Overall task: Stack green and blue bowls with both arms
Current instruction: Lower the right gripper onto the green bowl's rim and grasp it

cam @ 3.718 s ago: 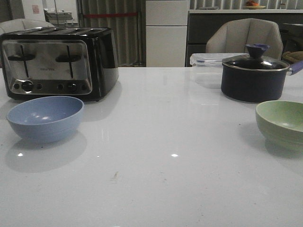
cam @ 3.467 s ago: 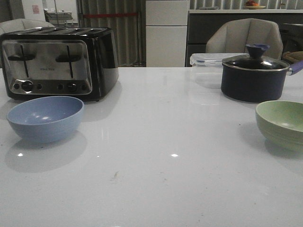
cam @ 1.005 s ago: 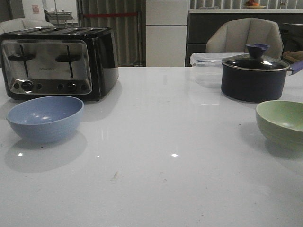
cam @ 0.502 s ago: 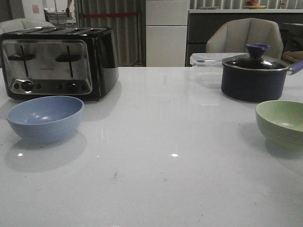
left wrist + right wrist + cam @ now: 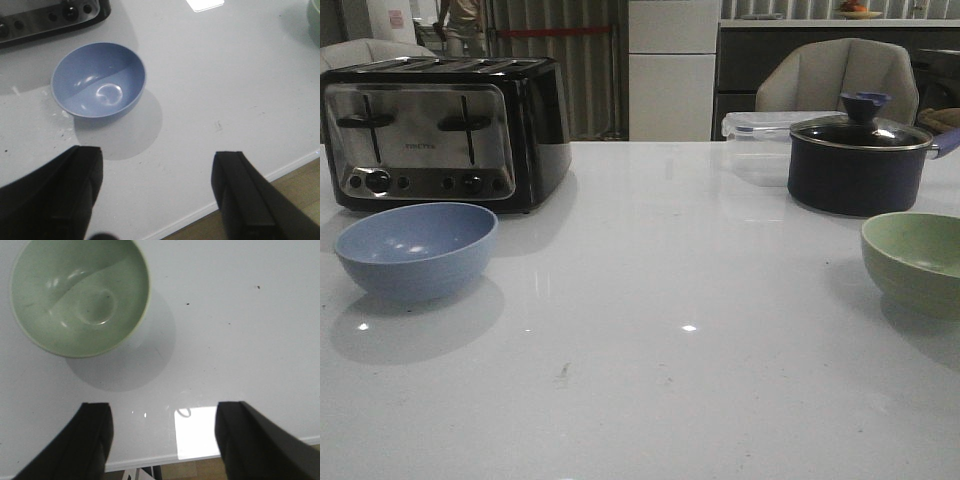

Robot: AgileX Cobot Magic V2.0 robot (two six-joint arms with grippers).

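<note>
Glossy white table (image 5: 650, 290), toaster and lidded pot at its far edge.
Dusty blue round bowl (image 5: 416, 250) sits left, pale green bowl (image 5: 918, 262) right; left gripper (image 5: 155, 200) and right gripper (image 5: 162, 440) hover spread wide, empty.

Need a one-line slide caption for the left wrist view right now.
Left gripper open above the white table, with the empty blue bowl upright ahead beside the toaster.

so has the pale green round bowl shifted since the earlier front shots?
No. The pale green round bowl sits in the same spot, in front of the dark lidded pot, on the white table.
</note>
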